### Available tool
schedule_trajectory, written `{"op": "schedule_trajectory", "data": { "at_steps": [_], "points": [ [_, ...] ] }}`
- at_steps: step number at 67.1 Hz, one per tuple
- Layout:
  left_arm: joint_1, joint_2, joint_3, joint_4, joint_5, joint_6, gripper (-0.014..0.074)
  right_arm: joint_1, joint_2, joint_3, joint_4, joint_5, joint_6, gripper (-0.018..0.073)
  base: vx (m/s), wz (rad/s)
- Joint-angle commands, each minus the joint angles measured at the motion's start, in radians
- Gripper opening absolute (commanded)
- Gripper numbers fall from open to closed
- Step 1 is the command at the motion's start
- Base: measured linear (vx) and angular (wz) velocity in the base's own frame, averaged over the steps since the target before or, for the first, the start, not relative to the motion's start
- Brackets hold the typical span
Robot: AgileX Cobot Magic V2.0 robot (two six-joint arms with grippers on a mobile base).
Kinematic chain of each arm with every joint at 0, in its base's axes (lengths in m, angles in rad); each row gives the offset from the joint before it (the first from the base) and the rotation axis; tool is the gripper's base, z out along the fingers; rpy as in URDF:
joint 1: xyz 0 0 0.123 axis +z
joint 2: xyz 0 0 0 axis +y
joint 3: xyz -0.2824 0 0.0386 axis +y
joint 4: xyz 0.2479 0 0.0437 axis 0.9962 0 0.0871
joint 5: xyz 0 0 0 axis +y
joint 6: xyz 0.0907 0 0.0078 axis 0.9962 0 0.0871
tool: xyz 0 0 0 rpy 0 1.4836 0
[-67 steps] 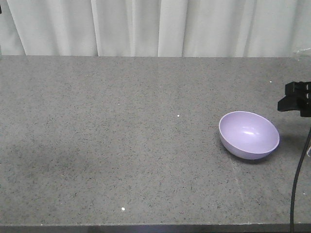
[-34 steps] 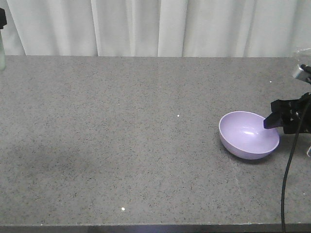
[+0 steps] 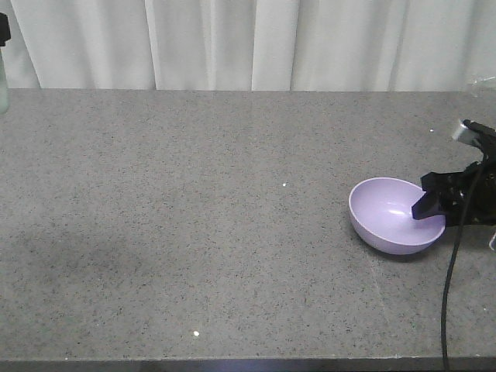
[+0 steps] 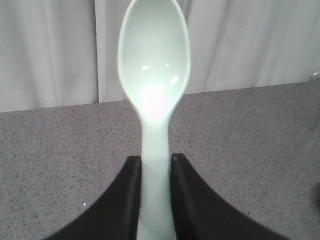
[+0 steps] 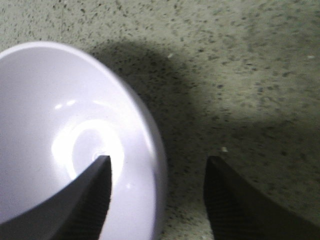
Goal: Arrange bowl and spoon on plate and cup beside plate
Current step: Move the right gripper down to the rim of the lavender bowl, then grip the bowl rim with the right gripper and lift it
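Observation:
The lilac bowl (image 3: 391, 221) sits upright on the right side of the grey table. My right gripper (image 3: 434, 203) is open at its right rim. In the right wrist view the gripper (image 5: 157, 161) straddles the rim of the bowl (image 5: 65, 135), one finger inside and the other outside over the table. My left gripper (image 4: 156, 160) is shut on the handle of the mint-green spoon (image 4: 154, 65), scoop pointing away, held above the table. A pale sliver at the far left edge of the front view may be that spoon (image 3: 2, 81). The plate and the cup are out of view.
The grey speckled table (image 3: 194, 232) runs back to a white curtain (image 3: 232, 39). Its front edge lies along the bottom of the front view. A black cable (image 3: 448, 302) hangs from the right arm down past that edge.
My right gripper has come down and to the left, from beside the bowl to astride its right rim. The bowl has not moved. A pale sliver has appeared at the far left edge.

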Motion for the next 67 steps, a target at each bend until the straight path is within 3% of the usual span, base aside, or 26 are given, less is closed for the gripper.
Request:
{"op": "schedule_trajectory", "data": {
  "at_steps": [1,15,32,47,67],
  "points": [
    [-0.009,-0.015,-0.025,-0.016,-0.077,-0.004,-0.0008,0.029,-0.028,-0.032,0.006,-0.001,0.003,0.03,0.0,0.0],
    [-0.009,-0.015,-0.025,-0.016,-0.076,-0.004,-0.0008,0.043,-0.032,-0.032,0.009,-0.035,0.004,-0.0018,0.0,0.0],
    [-0.009,-0.015,-0.025,-0.016,-0.072,-0.004,-0.0007,0.043,-0.172,-0.032,0.063,-0.047,-0.012,-0.0008,0.0,0.0],
    [-0.009,-0.015,-0.025,-0.016,-0.07,-0.004,-0.0008,0.043,-0.478,-0.032,0.168,0.016,-0.03,-0.0007,0.0,0.0],
    [-0.009,-0.015,-0.025,-0.016,-0.07,-0.004,-0.0008,0.043,-0.777,-0.032,0.191,0.021,-0.029,-0.0006,0.0,0.0]
  ]
}}
